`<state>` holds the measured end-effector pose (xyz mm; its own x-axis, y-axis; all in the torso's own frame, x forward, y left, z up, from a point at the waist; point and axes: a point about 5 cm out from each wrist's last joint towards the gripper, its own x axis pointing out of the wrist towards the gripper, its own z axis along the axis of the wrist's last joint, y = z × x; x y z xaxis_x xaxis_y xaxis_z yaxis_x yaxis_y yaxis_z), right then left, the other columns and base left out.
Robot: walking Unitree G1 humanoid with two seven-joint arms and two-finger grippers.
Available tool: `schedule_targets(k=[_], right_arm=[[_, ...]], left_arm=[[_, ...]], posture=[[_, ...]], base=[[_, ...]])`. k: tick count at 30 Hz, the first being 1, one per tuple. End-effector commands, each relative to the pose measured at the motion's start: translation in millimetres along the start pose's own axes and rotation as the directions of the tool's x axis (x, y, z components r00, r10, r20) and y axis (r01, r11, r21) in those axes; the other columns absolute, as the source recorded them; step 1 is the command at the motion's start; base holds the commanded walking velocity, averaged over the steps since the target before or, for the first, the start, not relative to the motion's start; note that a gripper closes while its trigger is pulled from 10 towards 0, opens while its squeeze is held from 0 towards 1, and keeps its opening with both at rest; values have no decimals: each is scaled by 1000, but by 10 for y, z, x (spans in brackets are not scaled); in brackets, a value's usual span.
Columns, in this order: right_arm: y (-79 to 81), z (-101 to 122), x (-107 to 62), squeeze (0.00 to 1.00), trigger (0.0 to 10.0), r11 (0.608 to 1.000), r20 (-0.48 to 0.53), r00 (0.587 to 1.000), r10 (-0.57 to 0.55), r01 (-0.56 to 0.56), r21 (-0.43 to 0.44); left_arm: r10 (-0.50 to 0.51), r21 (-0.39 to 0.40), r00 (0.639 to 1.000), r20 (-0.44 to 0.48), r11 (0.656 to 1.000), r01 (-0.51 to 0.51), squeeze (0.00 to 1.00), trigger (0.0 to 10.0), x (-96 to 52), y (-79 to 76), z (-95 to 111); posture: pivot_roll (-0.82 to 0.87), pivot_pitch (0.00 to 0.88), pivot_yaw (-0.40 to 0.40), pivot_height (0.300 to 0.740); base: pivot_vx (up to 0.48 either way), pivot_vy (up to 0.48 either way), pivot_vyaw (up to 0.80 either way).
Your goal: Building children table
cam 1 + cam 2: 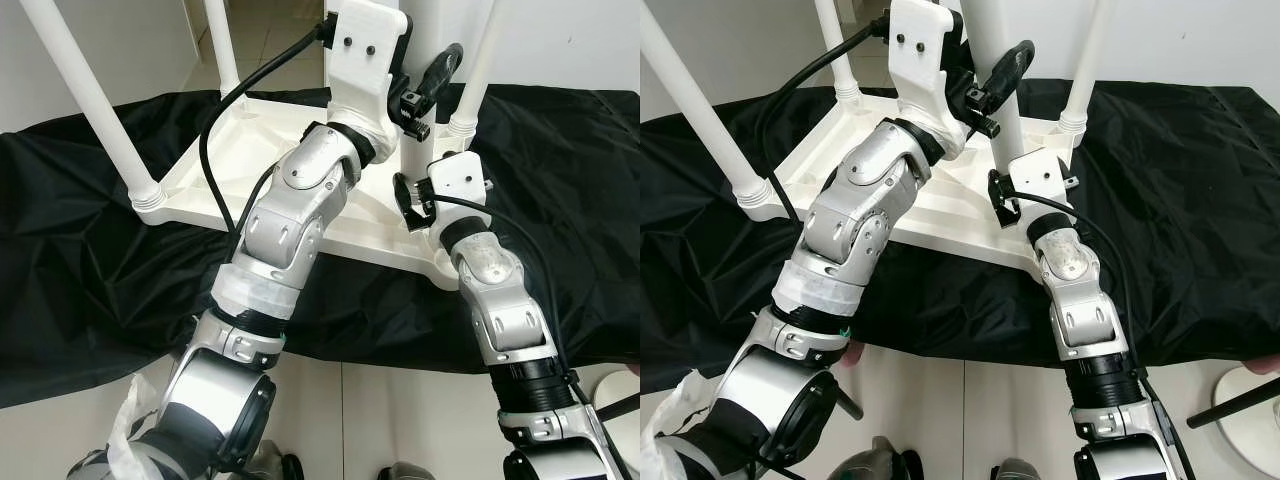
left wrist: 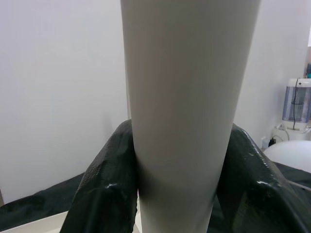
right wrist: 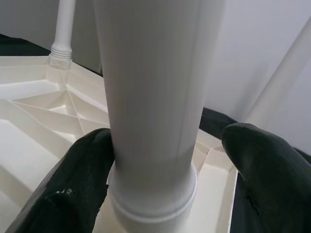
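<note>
A white children's table lies upside down on a black cloth, its legs pointing up. My left gripper is shut on the near right leg, well above the tabletop. In the left wrist view both black fingers press against that leg. Lower down, my right gripper stands open around the same leg's base. In the right wrist view one finger touches the leg's collar and the other finger stands off it.
Three more legs stand in their corners: near left, far left, far right. The black cloth spreads wide over a light tiled floor. A white round object with a black rod lies at the right.
</note>
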<state>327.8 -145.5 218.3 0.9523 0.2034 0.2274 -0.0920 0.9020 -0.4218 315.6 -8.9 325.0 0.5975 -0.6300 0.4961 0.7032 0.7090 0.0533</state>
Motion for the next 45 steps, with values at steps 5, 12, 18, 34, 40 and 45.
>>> schedule_targets(k=[5,12,18,34,40,45], right_arm=[[11,72,106,0,10000,999,49,998,26,-24,-46],[29,78,184,0,10000,999,85,996,37,-35,-26],[40,21,217,0,10000,999,97,995,36,-32,-42],[102,-92,253,0,549,995,82,995,50,-42,-94],[70,-48,286,0,10000,996,120,992,26,-14,-93],[46,-52,298,0,10000,996,130,991,13,-1,-92]], left_arm=[[14,-32,1000,27,999,-13,0,10000,39,-139,57],[6,-43,999,33,999,-5,0,10000,51,-168,77],[3,-45,999,36,999,-1,0,10000,59,-182,91],[3,-45,999,36,999,-1,0,10000,52,-195,92],[2,-42,999,36,999,0,0,10000,49,-211,95],[-3,-55,999,33,998,4,0,10000,55,-221,96]], posture=[[-51,0,61,740],[-48,0,59,740],[-44,0,56,740],[-36,0,49,740],[-37,0,48,740],[-38,0,48,740]], base=[[0,0,0],[0,0,0],[0,0,0],[0,0,0],[0,0,0],[0,0,0]])
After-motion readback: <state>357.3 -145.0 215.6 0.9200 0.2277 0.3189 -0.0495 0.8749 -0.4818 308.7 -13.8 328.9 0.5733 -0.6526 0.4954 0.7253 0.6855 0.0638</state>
